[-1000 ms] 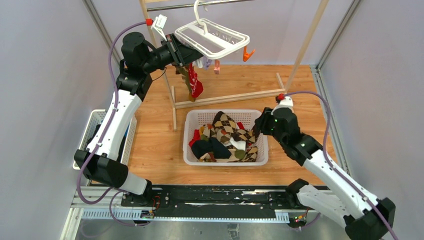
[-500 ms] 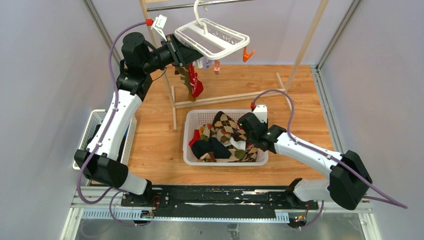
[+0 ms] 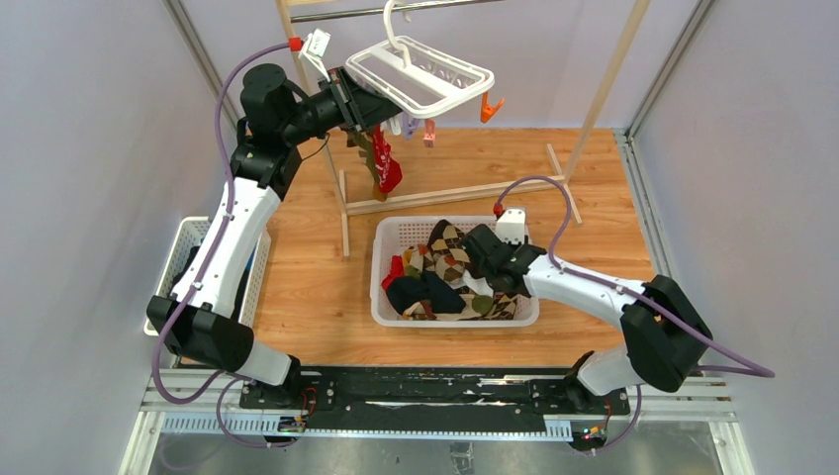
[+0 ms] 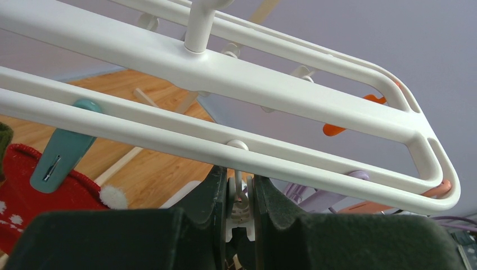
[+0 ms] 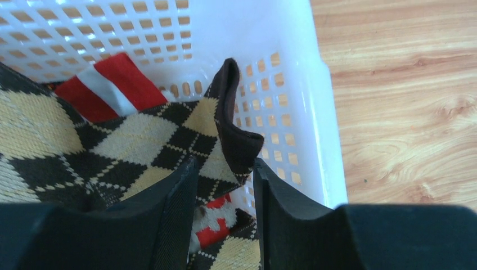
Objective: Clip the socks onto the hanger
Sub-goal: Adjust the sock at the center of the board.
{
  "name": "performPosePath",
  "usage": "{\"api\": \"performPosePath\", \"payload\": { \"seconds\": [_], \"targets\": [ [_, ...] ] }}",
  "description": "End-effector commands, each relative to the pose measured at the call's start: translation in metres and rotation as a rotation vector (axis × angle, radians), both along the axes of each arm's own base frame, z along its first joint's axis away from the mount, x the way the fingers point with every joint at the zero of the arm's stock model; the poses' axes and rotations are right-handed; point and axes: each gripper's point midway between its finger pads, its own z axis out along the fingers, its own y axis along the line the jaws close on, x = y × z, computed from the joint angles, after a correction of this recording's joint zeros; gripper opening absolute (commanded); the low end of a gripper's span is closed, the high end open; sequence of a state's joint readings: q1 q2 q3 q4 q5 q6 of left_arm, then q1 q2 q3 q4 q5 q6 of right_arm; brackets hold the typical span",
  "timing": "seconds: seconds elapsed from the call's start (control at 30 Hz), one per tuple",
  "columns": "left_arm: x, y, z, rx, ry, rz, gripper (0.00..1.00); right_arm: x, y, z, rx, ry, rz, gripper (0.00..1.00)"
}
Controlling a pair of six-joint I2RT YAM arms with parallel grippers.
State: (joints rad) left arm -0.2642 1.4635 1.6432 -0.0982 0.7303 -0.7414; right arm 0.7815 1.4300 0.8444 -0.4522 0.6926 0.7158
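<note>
While raised high, left pincer (image 4: 241, 188) grips hanger (image 4: 292, 84) clip (image 4: 239, 209) | right pincer (image 5: 224, 188) parted, angled down over basket (image 5: 315, 112) socks (image 5: 140, 135)

Bright, even, diffuse light from overhead filled all three views, casting only faint soft shadows on the wooden table (image 3: 307, 287), a mild sheen lay on the white hanger (image 4: 281, 84), and the right gripper (image 5: 223, 169) loomed blurred in the foreground.

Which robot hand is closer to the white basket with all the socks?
Right. The right gripper is down inside the basket, just over the socks. The left gripper is high up at the hanger, pinching a clip, far from the basket.
</note>
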Motion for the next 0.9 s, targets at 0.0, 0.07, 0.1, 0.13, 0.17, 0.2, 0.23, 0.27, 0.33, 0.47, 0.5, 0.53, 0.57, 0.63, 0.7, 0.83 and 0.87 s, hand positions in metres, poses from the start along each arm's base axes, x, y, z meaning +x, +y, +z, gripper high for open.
{"api": "performPosePath", "payload": {
  "seconds": [0.0, 0.07, 0.1, 0.13, 0.17, 0.2, 0.23, 0.27, 0.33, 0.47, 0.5, 0.53, 0.57, 0.63, 0.7, 0.83, 0.87],
  "targets": [
    [-0.009, -0.004, -0.006, 0.006, 0.032, -0.051, 0.00, 0.017, -0.005, 0.018, -0.013, -0.134, -0.032, 0.38],
    [-0.009, -0.004, -0.007, 0.008, 0.034, -0.052, 0.00, 0.021, -0.003, 0.019, 0.000, -0.162, -0.034, 0.33],
    [-0.009, -0.004, -0.007, 0.009, 0.034, -0.051, 0.00, 0.023, -0.003, 0.019, 0.006, -0.169, -0.032, 0.31],
    [-0.009, -0.004, -0.006, 0.009, 0.032, -0.051, 0.00, 0.023, -0.004, 0.017, 0.005, -0.167, -0.033, 0.30],
    [-0.009, -0.004, -0.006, 0.009, 0.032, -0.051, 0.00, 0.024, -0.004, 0.016, 0.010, -0.168, -0.035, 0.28],
    [-0.009, -0.004, -0.006, 0.009, 0.031, -0.050, 0.00, 0.024, -0.005, 0.014, 0.009, -0.164, -0.038, 0.27],
    [-0.009, -0.004, -0.006, 0.009, 0.031, -0.051, 0.00, 0.024, -0.006, 0.013, 0.010, -0.164, -0.040, 0.27],
    [-0.009, -0.004, -0.007, 0.011, 0.033, -0.052, 0.00, 0.024, -0.006, 0.012, 0.013, -0.166, -0.041, 0.25],
    [-0.009, -0.004, -0.007, 0.013, 0.034, -0.052, 0.00, 0.024, -0.006, 0.011, 0.020, -0.171, -0.040, 0.19],
    [-0.010, -0.003, -0.007, 0.014, 0.033, -0.051, 0.00, 0.029, -0.005, 0.015, 0.024, -0.189, -0.028, 0.02],
    [-0.010, -0.003, -0.007, 0.014, 0.032, -0.052, 0.00, 0.030, -0.005, 0.017, 0.025, -0.195, -0.022, 0.00],
    [-0.011, -0.003, -0.006, 0.014, 0.029, -0.052, 0.00, 0.031, -0.004, 0.018, 0.031, -0.201, -0.016, 0.00],
    [-0.011, -0.003, -0.005, 0.014, 0.029, -0.052, 0.00, 0.032, -0.002, 0.021, 0.045, -0.209, -0.005, 0.00],
    [-0.011, -0.003, -0.006, 0.014, 0.030, -0.052, 0.00, 0.034, 0.008, 0.027, 0.086, -0.234, 0.054, 0.00],
    [-0.010, -0.004, -0.007, 0.016, 0.034, -0.054, 0.00, 0.039, 0.025, 0.047, 0.184, -0.283, 0.150, 0.00],
    [-0.011, -0.003, -0.008, 0.021, 0.032, -0.056, 0.00, 0.038, 0.064, 0.110, 0.385, -0.432, 0.423, 0.00],
    [-0.011, -0.003, -0.008, 0.022, 0.033, -0.056, 0.00, 0.035, 0.074, 0.127, 0.434, -0.468, 0.497, 0.00]
  ]
}}
